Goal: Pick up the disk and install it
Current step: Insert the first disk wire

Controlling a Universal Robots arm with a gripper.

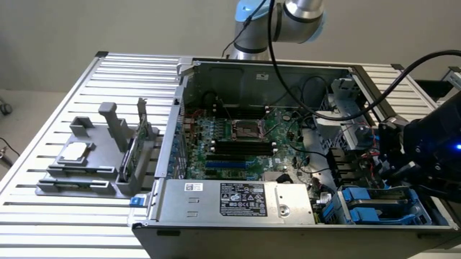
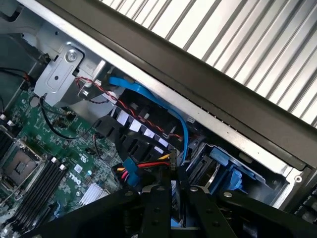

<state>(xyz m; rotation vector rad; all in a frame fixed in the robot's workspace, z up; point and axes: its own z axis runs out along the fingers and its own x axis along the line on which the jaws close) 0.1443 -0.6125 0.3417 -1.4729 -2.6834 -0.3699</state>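
My gripper (image 2: 176, 194) hangs over the drive-bay corner of the open computer case (image 1: 238, 67). Its two black fingers (image 2: 157, 208) stand close together, clamped on a thin slab seen edge-on with a blue strip along it. I take this slab for the disk (image 2: 174, 204). In the exterior view the dark gripper (image 1: 407, 172) hovers at the right, just above the drive bay (image 1: 378, 205) with its blue brackets. The same bay's blue plastic (image 2: 230, 173) lies a little beyond the fingertips, beside black and blue cables.
Inside the case sit the motherboard (image 1: 241, 140), a power supply (image 1: 241, 199) along the front and a blue data cable (image 2: 148, 96). A grey holder (image 1: 90, 156) on the slatted table at the exterior view's left carries a small silver chip (image 1: 75, 154) and an upright green card (image 1: 142, 137).
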